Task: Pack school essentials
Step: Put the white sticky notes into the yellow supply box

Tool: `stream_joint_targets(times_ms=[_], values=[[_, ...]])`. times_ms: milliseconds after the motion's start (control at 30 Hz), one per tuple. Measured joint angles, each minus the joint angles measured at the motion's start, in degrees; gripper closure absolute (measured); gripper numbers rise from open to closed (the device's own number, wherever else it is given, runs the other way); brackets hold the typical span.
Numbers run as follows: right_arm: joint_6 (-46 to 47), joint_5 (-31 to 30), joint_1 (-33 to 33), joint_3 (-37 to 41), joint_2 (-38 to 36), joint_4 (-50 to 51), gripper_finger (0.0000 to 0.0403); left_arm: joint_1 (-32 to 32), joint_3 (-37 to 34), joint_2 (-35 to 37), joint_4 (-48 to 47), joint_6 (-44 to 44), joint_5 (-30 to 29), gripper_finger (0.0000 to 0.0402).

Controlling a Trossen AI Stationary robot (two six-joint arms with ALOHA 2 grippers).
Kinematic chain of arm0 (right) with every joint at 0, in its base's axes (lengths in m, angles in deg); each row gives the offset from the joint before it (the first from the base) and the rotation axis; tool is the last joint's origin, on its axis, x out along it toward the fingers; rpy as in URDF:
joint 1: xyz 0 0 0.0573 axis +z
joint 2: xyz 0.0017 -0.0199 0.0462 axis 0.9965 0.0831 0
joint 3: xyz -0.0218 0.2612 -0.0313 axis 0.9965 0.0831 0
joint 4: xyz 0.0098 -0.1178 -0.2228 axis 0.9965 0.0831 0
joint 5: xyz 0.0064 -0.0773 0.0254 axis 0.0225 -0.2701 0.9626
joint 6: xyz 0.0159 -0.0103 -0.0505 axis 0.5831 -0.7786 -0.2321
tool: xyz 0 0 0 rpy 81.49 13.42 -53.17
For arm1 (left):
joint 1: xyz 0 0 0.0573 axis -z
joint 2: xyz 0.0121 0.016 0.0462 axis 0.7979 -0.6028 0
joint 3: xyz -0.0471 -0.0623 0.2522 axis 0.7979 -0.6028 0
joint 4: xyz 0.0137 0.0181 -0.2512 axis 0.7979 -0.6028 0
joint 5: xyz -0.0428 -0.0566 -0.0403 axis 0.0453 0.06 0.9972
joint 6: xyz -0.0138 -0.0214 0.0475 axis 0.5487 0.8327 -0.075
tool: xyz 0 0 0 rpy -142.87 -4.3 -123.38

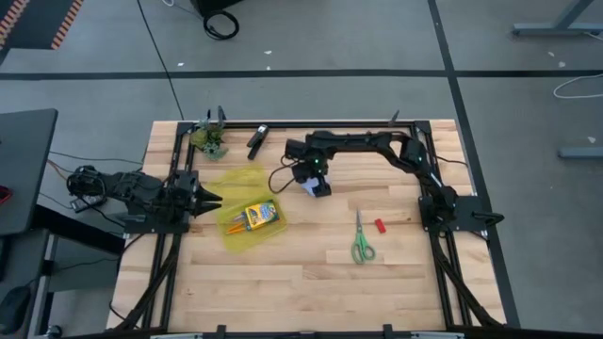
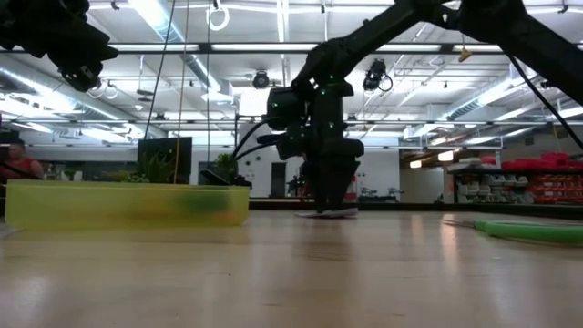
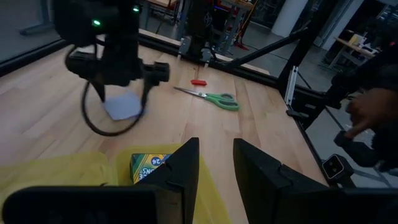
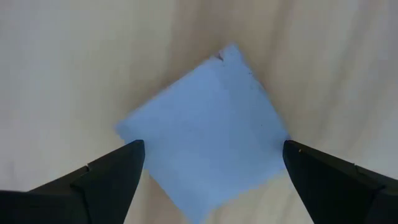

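Hovering right gripper [image 4: 208, 165], fingers spread wide either side of pale blue note pad [image 4: 202, 127]; probably risking skidding the thin pad.

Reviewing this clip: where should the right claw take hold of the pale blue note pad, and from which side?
The pale blue note pad lies flat on the table, turned diamond-wise between the open right claw. Come straight down from above and pinch two opposite edges; a thin flat square offers no other purchase.
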Motion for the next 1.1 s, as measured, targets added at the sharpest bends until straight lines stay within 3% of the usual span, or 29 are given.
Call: stream_joint_targets(times_ms=[333, 600, 967, 1100], values=[[6.3, 0.5, 9.4, 0.0, 0.0, 1.6, 0.0013, 0.0, 0.0, 0.0, 0.0, 0.8, 0.9, 0.0294], [0.6, -8.8, 13.4, -2.8, 0.0, 4.2, 0.0013, 0.0, 0.0, 0.0, 0.0, 0.6, 0.9, 0.0294], [-14.1, -18.8, 11.4, -3.8, 0.0, 4.1, 0.0013, 0.0, 0.0, 0.0, 0.0, 0.8, 0.9, 0.0294], [-17.1, -18.3, 11.5, -3.6, 0.0, 2.2, 0.0013, 0.0, 0.0, 0.0, 0.0, 0.6, 0.9, 0.0294]])
